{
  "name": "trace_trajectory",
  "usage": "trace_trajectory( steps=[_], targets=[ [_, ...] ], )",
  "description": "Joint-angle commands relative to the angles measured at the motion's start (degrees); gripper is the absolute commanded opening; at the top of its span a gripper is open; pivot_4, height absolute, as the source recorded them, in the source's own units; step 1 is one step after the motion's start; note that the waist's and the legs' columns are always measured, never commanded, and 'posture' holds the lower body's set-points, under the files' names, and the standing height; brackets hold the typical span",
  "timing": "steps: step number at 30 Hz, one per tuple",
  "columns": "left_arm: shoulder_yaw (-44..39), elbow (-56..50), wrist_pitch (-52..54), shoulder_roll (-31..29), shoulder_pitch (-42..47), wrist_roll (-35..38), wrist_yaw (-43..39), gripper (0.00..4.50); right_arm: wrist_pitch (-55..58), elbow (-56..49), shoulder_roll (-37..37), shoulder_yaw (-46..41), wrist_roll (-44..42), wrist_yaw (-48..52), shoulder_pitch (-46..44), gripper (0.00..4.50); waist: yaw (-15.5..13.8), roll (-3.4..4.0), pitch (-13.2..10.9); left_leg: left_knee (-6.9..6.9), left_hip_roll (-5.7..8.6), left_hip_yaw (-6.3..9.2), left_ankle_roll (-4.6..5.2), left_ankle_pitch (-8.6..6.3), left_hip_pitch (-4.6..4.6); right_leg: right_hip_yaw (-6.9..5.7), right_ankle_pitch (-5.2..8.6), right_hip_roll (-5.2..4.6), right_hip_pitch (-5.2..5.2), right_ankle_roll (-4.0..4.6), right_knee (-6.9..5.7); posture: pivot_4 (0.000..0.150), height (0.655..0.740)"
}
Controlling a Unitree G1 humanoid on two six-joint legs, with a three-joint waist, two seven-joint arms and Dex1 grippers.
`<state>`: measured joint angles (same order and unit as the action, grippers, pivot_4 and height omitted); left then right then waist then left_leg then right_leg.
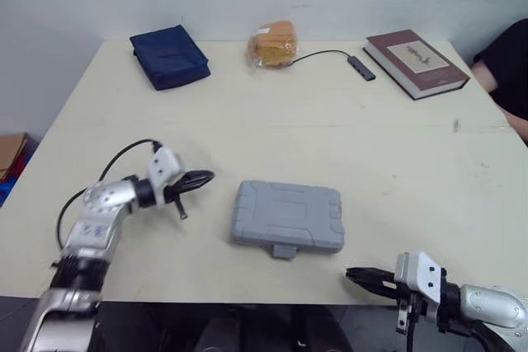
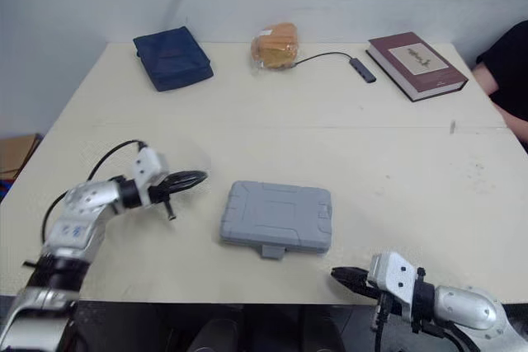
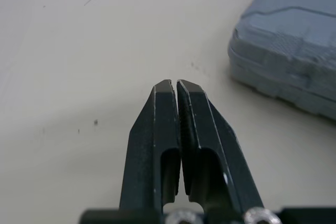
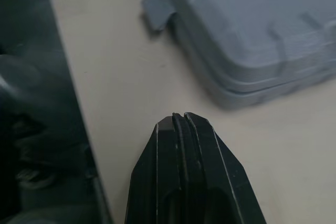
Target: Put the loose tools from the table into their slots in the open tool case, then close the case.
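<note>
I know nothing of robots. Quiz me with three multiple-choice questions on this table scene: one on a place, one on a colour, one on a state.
1. Where on the table is the brown book? A. far right corner B. near left edge C. centre
2. What colour is the pouch? A. red B. navy C. yellow
3. How is the grey case? A. open B. closed C. upended
Answers: 1A, it lies far right; 2B, dark blue fabric; 3B, lid down flat.
</note>
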<state>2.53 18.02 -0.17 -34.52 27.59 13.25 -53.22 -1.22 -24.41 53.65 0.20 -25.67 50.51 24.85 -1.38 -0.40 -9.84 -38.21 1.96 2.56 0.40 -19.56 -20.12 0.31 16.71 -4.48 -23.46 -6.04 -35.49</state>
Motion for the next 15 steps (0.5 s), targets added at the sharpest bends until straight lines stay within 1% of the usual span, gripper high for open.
trace_trajectory(
  steps=[1, 5, 8, 12, 15],
  targets=[
    [4.67, 8.24, -4.18, 2.98, 6.75, -6.32, 0.13, 0.03, 3.42, -0.45, -0.82, 2.41, 2.07, 1.27, -3.21, 0.0, -0.03, 0.0, 0.0, 0.01, 0.04, -0.01, -0.01, 0.01, -0.01, -0.02, 0.0, 0.01, -0.02, -0.01, 0.01, 0.15, 0.74],
    [6.81, 15.31, -5.08, 7.74, 12.75, -9.21, 1.28, 0.03, 6.03, 0.21, -2.86, 4.52, 3.65, 1.81, -7.97, 0.0, 0.04, -0.11, -0.07, -0.02, 0.09, -0.14, -0.28, 0.19, -0.12, -0.07, -0.04, 0.05, -0.12, -0.09, 0.04, 0.15, 0.74],
    [8.87, 17.26, -6.62, 9.63, 13.86, -11.24, 0.11, 0.03, 3.52, 3.16, -4.44, 6.79, 8.57, 2.05, -11.29, 0.0, 0.18, -0.19, -0.11, -0.04, 0.09, -0.21, -0.27, 0.2, -0.11, 0.0, -0.07, 0.04, -0.13, -0.14, 0.05, 0.15, 0.74],
    [9.44, 15.83, -7.53, 9.59, 12.2, -10.7, -3.59, 0.03, 1.25, 6.75, -8.19, 7.37, 11.54, 0.29, -13.0, 0.0, 0.14, -0.25, -0.12, -0.03, 0.04, -0.18, -0.31, 0.22, -0.11, -0.01, -0.06, 0.03, -0.15, -0.14, 0.05, 0.15, 0.74],
    [8.46, 11.47, -5.99, 8.6, 8.82, -9.0, -5.5, 0.03, 3.08, 11.67, -11.8, 5.01, 13.18, -4.18, -18.53, 0.0, 0.64, -0.25, -0.11, -0.05, 0.0, -0.22, -0.34, 0.24, -0.05, 0.05, -0.06, 0.0, -0.14, -0.14, -0.02, 0.15, 0.74]
  ],
)
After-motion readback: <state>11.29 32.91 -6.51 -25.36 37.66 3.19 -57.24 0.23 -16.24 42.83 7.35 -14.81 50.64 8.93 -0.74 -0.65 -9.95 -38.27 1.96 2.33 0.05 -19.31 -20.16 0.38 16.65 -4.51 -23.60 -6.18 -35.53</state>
